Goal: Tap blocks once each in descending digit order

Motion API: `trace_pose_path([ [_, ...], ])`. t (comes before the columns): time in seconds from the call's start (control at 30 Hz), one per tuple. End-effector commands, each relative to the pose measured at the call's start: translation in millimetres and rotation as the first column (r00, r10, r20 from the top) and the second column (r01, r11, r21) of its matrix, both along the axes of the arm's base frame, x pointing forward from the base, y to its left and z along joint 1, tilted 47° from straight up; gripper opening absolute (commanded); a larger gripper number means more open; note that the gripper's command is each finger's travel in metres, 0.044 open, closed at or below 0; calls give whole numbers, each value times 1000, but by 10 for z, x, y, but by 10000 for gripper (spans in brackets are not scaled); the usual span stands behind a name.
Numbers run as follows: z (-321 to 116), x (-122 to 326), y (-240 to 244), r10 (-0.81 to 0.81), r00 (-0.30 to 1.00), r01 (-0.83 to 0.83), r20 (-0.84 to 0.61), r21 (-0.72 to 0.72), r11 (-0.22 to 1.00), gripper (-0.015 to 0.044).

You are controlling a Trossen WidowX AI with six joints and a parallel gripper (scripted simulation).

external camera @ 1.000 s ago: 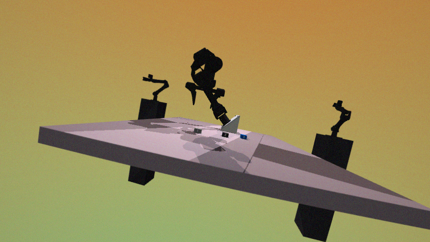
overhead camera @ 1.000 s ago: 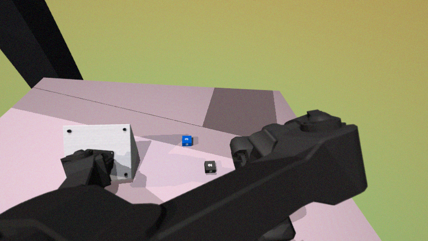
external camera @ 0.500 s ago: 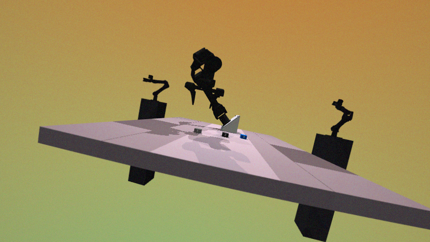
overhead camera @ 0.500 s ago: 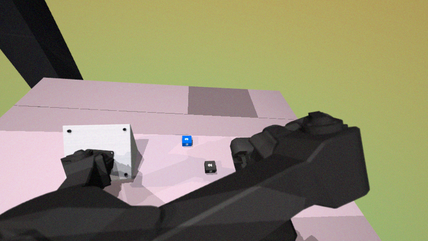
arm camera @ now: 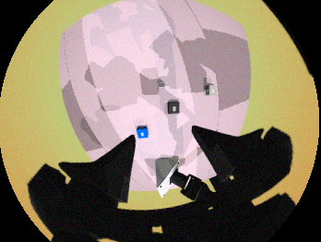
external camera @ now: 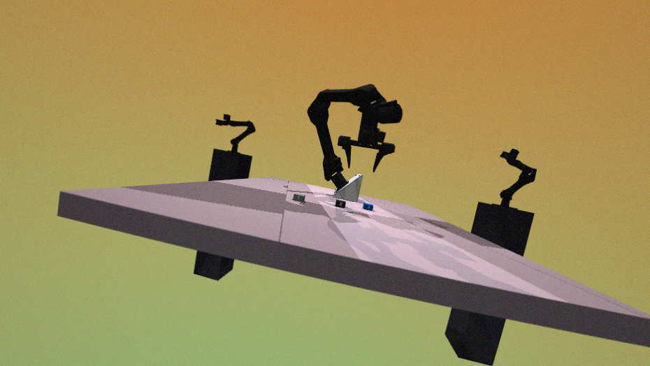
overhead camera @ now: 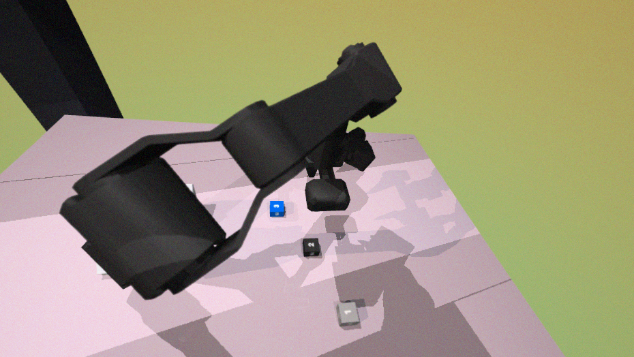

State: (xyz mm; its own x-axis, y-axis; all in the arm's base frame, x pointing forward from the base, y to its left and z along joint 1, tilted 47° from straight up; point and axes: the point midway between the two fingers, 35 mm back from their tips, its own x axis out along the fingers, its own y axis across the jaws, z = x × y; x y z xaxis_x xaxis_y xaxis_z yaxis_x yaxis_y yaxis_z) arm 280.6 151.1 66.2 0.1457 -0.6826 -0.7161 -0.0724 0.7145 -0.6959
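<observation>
Three blocks sit in a rough line on the table [overhead camera: 465,266]: blue 3 block [overhead camera: 276,208], black 2 block [overhead camera: 311,246], grey 1 block [overhead camera: 348,313]. I judge the 3 first. It is a cube with no long axis, lying below my end effector [external camera: 365,158], slightly toward its left finger. End effector hangs high, spread wide, holding nothing.

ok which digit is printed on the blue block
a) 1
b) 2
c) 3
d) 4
c: in the top view the blue block shows a white 3 on its upper face, while the black block carries the 2 and the grey block the 1.
</observation>
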Motion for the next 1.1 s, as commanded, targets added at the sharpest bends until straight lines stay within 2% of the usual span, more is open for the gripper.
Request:
trace_pose_path([
  [0.0,-444,-466,274,-18,1000,18,-5,-17,1000,400],
  [0.07,-594,-652,339,-25,1000,25,-1,-29,999,400],
  [0.23,-610,-672,345,-26,1000,26,-1,-31,999,400],
  [0.5,-1156,-566,-217,-26,1000,26,1,-33,999,190],
  [0.73,-1169,-566,-234,-26,1000,26,1,-33,999,20],
  [1.07,-1169,-566,-234,-26,1000,26,1,-33,999,20],
])
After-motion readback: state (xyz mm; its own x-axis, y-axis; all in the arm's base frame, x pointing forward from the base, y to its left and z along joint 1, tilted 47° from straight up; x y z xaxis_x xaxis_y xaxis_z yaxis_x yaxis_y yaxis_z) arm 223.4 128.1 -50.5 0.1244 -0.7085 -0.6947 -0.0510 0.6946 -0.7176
